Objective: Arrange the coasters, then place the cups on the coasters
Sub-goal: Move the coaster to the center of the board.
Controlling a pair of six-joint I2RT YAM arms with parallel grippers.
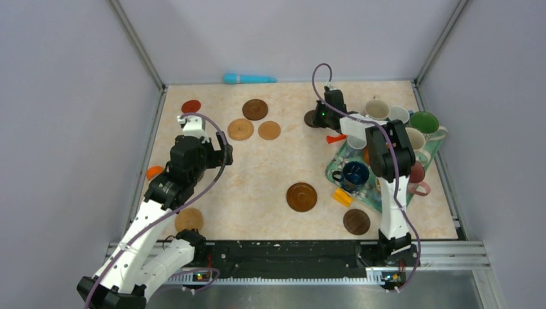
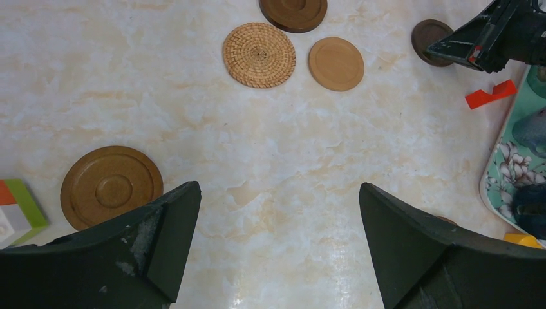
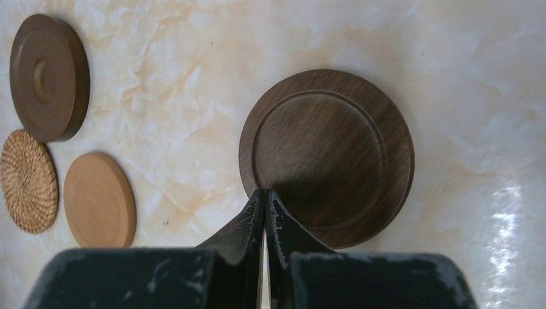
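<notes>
Right wrist view: the right gripper (image 3: 265, 201) is holding its fingers pressed together with nothing between them. Its tips are lying over the near rim of a dark walnut coaster (image 3: 328, 154); whether they are touching it I cannot tell.
Left gripper (image 2: 277, 241): it is hanging over bare tabletop with its fingers spread wide and gripping nothing. A ridged brown coaster (image 2: 111, 185) is lying just outside its left finger.
Ahead of the left gripper: a woven coaster (image 2: 259, 55), a tan coaster (image 2: 335, 63) and a dark brown coaster (image 2: 293, 11) are sitting close together, the woven one touching the dark brown one.
Behind the right gripper: a large ridged coaster (image 1: 301, 197) and another dark coaster (image 1: 356, 221) are lying well back toward the arm bases.
Cups: all are crowding on and around the teal tray (image 1: 366, 195) to the right gripper's right, among them a dark blue cup (image 1: 355, 174) and a green cup (image 1: 424, 122). None is standing on a coaster.
Progress: to my eye the job is only beginning. The coasters are lying scattered, and every cup is waiting to be moved.
Views: only the overhead is showing the cups together. Both wrists are showing the closed tips over the walnut coaster. Both wrists are making the woven texture plain.
</notes>
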